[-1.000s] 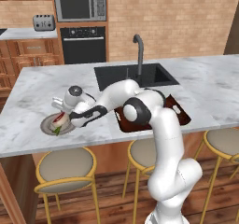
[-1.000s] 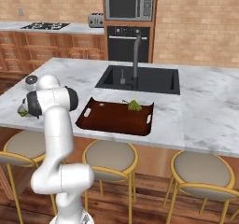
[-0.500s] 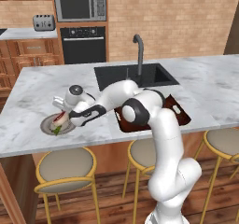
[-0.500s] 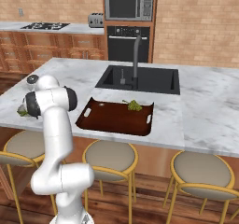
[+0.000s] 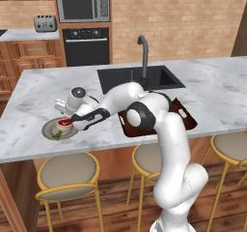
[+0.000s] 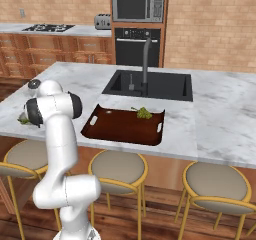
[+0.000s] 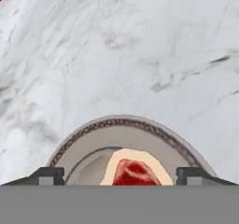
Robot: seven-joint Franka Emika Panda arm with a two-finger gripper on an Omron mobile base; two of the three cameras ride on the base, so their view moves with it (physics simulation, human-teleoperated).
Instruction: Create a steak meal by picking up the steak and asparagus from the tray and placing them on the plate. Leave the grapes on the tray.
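The round grey plate [image 5: 49, 132] lies on the marble counter at the left. On it rest the red steak [image 5: 64, 123] with its white rim and the thin green asparagus [image 5: 57, 135] at the plate's front. My gripper [image 5: 67, 122] hovers low over the steak. In the hand view the gripper [image 7: 120, 176] stands open, its fingertips [image 7: 46, 175] well apart on either side of the steak [image 7: 135, 169], above the plate's ringed rim [image 7: 126, 122]. The dark reddish tray [image 6: 125, 126] holds the yellow-green grapes [image 6: 144, 113] at its far edge.
A black sink [image 5: 140, 77] with a tall faucet [image 5: 143, 47] lies behind the tray [image 5: 185, 116]. The counter's front edge runs just below the plate. Round stools [image 5: 67, 173] stand in front of the counter. Bare marble lies left of and behind the plate.
The jaws have spread wide apart from the steak, which now lies free on the plate. The arm has barely moved.
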